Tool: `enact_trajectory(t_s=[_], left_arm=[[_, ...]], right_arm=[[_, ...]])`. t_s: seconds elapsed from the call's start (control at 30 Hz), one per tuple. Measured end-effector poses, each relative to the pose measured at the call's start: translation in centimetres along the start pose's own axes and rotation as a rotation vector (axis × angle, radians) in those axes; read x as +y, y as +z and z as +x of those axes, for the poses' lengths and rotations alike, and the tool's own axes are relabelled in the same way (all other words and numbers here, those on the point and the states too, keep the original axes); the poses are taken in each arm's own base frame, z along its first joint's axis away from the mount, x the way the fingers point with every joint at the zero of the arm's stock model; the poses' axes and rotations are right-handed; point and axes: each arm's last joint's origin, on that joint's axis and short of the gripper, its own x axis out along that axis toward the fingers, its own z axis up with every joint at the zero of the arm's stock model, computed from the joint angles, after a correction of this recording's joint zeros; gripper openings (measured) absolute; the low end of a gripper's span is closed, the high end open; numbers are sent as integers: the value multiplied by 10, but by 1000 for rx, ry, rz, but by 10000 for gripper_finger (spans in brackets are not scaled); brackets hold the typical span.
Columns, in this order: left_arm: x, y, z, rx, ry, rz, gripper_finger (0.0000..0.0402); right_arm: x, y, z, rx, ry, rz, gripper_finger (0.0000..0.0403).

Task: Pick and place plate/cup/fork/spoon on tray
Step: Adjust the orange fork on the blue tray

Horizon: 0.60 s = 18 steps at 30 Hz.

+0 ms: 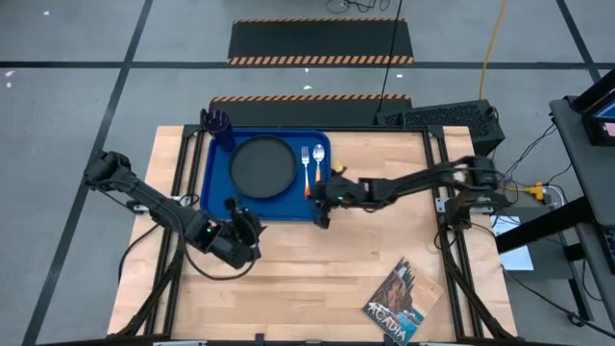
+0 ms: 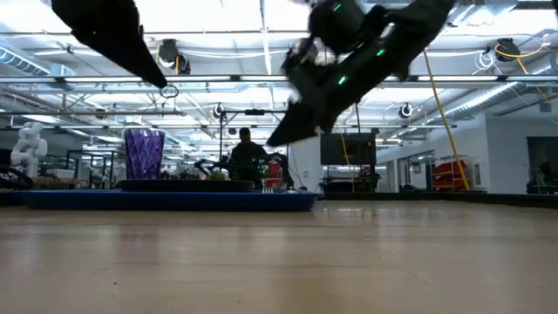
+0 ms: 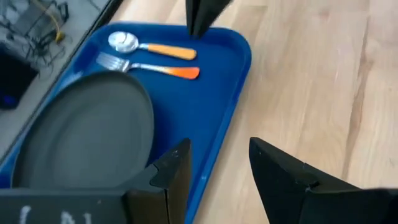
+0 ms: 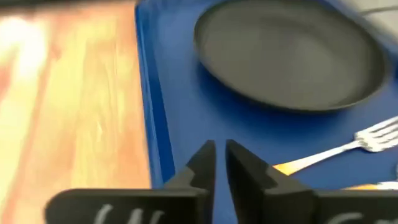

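Observation:
The blue tray lies on the wooden table. The black plate rests flat on it. The fork and spoon lie side by side on the tray's right part. The purple cup stands upright at the tray's far left corner. My left gripper hangs open over the tray's near edge, nothing between its fingers. My right gripper is shut on nothing above the tray's near right corner, just short of the fork's orange handle. In the low view it hangs clear of the tray.
A magazine lies near the table's front right corner. A dark keyboard-like box sits at the far right edge. Bare wood stretches between the tray and the table's near edge.

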Motion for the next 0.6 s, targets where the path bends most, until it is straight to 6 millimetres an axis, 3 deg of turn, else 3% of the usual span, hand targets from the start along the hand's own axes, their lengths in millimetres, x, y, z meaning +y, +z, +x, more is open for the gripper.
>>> enact_trajectory(t_s=[0.1,0.23,0.6], left_arm=[[-1,-8,-1,31,12,-28,163],[-4,-19,-1,40,8,-54,163],[-3,-42,9,66,47,-103,163]], right_arm=[[-10,-4,25,99,-12,-55,4],[-26,-2,46,222,-44,-103,7],[-56,-11,50,305,66,-127,0]])
